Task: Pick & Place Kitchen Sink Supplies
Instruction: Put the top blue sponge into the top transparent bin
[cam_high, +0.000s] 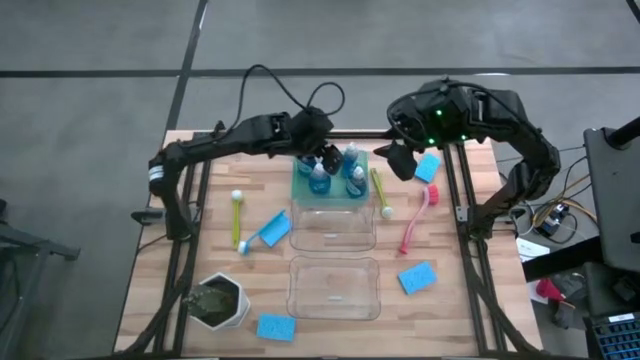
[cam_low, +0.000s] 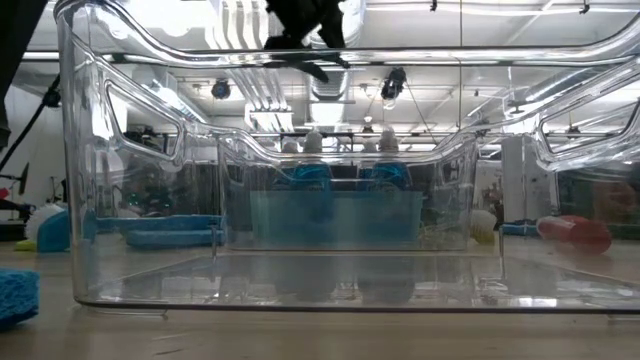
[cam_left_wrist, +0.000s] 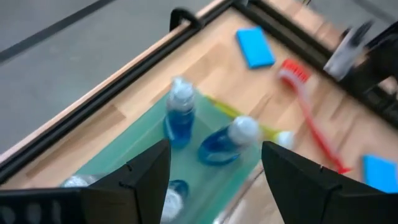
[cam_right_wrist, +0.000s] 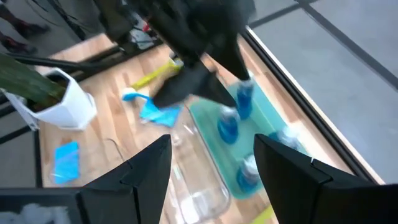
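we can read no brand, label or writing on anything here.

nearest the front edge of the light wooden slatted table (cam_high: 215, 232) stands a white hexagonal pot of greenery (cam_high: 221, 302), with a bright blue rectangular sponge (cam_high: 275, 327) lying beside it. next comes a clear plastic bin (cam_high: 333, 288), and we cannot tell that anything lies in it; a second blue sponge (cam_high: 417, 276) rests on the wood to its right. behind that bin sits a second clear plastic bin (cam_high: 333, 226), a small gap away from the first, and it too looks bare inside. to its left a blue-headed brush with a sponge-like head (cam_high: 266, 232) lies beside a thin yellow-green long-handled brush (cam_high: 237, 218); to its right lies a pink-red long-handled brush (cam_high: 415, 222), and another yellow-green brush (cam_high: 380, 192) is just beside the tray.

farther back, the translucent green tray (cam_high: 301, 193) holds the small clear bottles of blue liquid with white caps (cam_high: 352, 170); in the left wrist view one bottle stands upright (cam_left_wrist: 180, 112) and another leans tilted (cam_left_wrist: 227, 139). the left gripper (cam_high: 330, 155) hangs just above these bottles with its fingers spread apart and nothing between them. the right gripper (cam_high: 398, 160) hovers over the back of the table, right of centre, fingers apart and holding nothing, and a third blue sponge (cam_high: 428, 167) lies just beside it.
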